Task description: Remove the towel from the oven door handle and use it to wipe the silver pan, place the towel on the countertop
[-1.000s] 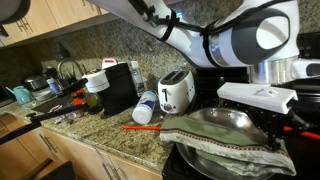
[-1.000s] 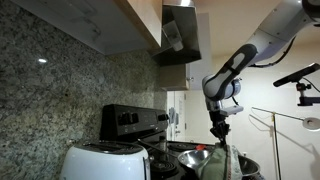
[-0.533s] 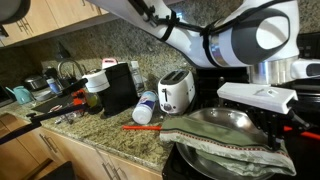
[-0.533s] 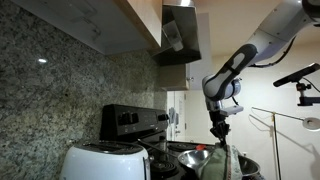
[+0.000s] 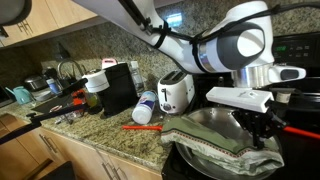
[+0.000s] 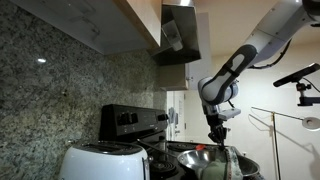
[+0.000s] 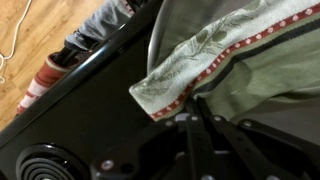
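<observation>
exterior views share the silver pan (image 5: 218,119) (image 6: 195,158), wrist close over towel (image 7: 265,65)

The countertop (image 5: 105,135) carries a white toaster (image 5: 177,92). Beside the toaster lies a bottle (image 5: 146,108), and past that stands a black box (image 5: 120,88). A red stick (image 5: 143,127) lies in front of the toaster.

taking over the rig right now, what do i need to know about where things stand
pincer: shut, apparently pinching the edge of the towel.
towel: off the oven handle, draped over the front rim of the silver pan.
silver pan: on the black stove top, next to the granite.
done: towel fetched and brought onto the pan. How much has been wiped cannot be told.
left: finish wiping the pan, then lay the towel on the countertop and let go.
</observation>
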Robot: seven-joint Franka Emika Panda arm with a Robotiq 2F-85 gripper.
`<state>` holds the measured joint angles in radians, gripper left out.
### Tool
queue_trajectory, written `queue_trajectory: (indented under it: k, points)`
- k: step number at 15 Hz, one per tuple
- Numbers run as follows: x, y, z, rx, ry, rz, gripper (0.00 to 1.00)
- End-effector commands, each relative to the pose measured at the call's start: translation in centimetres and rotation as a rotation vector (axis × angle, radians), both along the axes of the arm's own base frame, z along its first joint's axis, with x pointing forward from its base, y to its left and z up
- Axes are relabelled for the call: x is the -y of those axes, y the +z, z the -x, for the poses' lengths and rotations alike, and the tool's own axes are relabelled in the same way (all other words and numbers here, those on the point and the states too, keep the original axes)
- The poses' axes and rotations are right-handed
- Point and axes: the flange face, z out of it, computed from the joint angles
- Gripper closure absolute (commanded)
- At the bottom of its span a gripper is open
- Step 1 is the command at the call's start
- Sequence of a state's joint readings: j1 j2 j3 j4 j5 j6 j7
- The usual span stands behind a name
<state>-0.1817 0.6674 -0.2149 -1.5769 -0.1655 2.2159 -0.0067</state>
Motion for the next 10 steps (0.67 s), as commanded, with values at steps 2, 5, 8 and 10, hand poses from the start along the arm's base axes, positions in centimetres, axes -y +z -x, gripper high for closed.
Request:
queue_trajectory:
  k: [2, 5, 8, 10]
  points:
    - [-4.9, -2.3, 0.1, -0.043, 0.091, 0.052, 0.99]
    - [-7.3, -3.9, -0.3, -0.088, 0.149, 0.057, 0.99]
    - [-8.7, -5.3, -0.9, -0.12, 0.192, 0.057, 0.99]
    - [-9.4, -6.1, -1.0, -0.155, 0.216, 0.053, 0.99]
